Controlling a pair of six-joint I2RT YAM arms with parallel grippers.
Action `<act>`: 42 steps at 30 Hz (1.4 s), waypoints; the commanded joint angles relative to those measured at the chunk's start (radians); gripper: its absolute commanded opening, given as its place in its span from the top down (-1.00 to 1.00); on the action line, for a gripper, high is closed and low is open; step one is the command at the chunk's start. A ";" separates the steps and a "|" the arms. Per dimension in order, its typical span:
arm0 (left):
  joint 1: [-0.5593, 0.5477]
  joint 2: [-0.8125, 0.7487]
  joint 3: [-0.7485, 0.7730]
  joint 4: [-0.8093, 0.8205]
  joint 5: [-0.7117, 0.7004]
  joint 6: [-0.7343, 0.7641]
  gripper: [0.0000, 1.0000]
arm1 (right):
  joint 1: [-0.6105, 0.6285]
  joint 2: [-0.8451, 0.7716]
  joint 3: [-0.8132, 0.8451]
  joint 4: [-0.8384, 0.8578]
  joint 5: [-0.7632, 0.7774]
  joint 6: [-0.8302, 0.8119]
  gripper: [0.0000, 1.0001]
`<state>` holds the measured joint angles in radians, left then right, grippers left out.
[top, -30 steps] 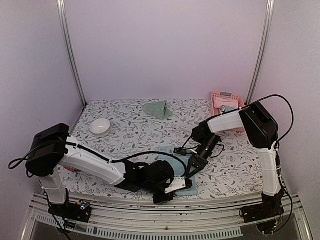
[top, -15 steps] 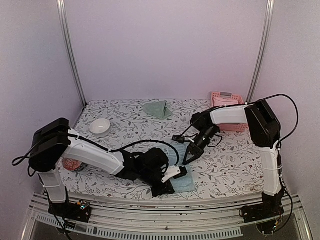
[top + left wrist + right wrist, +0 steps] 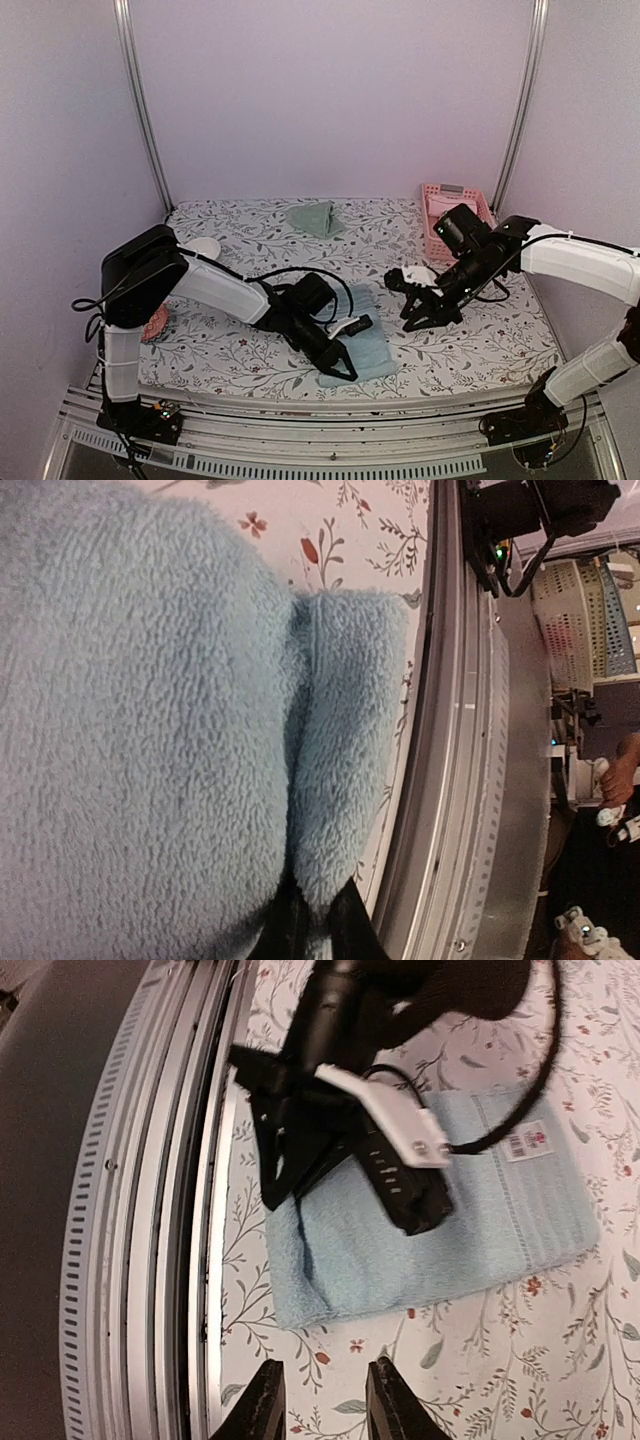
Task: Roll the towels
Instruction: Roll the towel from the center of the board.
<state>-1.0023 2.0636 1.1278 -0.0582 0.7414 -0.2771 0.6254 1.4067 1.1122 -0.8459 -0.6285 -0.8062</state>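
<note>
Top view: right fingers (image 3: 408, 305), half-open and empty, have swung clear, leaving left fingers (image 3: 335, 367) alone pinching the near edge of the blue towel (image 3: 365, 338) at the front of the worktop (image 3: 250, 262), so rolling looks barely begun.

Enclosure: plain pale lilac walls (image 3: 330, 100) at rear and both sides | frame: two slanting metal posts (image 3: 140, 110) in rear corners | table (image 3: 240, 250): white cover, grey leaf print, small red flowers | near edge: ribbed aluminium rail (image 3: 400, 447) | beyond rail: blurred grey rack (image 3: 575, 610) | light: even, soft, faint violet cast
</note>
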 commanded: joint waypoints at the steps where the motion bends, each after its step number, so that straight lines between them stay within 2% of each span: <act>1: 0.052 0.096 0.029 -0.086 0.119 -0.139 1.00 | 0.174 -0.024 -0.178 0.177 0.233 -0.024 0.43; 6: 0.062 0.118 0.033 -0.081 0.133 -0.181 1.00 | 0.315 0.002 -0.270 0.344 0.403 0.025 0.40; 11: 0.066 0.117 0.020 -0.071 0.128 -0.201 1.00 | 0.379 0.055 -0.278 0.426 0.432 0.031 0.23; 15: 0.069 0.112 -0.002 -0.031 0.145 -0.225 1.00 | 0.415 0.114 -0.277 0.469 0.439 0.002 0.21; 30: 0.083 0.111 -0.006 -0.030 0.142 -0.217 1.00 | 0.462 0.259 -0.250 0.521 0.468 -0.026 0.42; 33: 0.088 0.100 -0.004 -0.039 0.139 -0.204 0.99 | 0.462 0.282 -0.252 0.519 0.468 -0.028 0.63; 37: 0.091 0.033 0.000 -0.081 0.067 -0.133 0.65 | 0.462 0.304 -0.251 0.492 0.455 -0.031 0.91; 39: 0.092 -0.021 -0.017 -0.087 -0.006 -0.095 0.51 | 0.460 0.308 -0.230 0.442 0.399 -0.023 0.94; 42: 0.098 -0.134 -0.061 -0.089 -0.123 -0.056 0.37 | 0.435 0.324 -0.157 0.312 0.236 0.010 0.95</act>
<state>-0.9318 2.0586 1.1229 -0.0860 0.8375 -0.4145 1.0767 1.6848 0.8936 -0.3515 -0.2039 -0.8288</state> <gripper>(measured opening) 0.280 0.053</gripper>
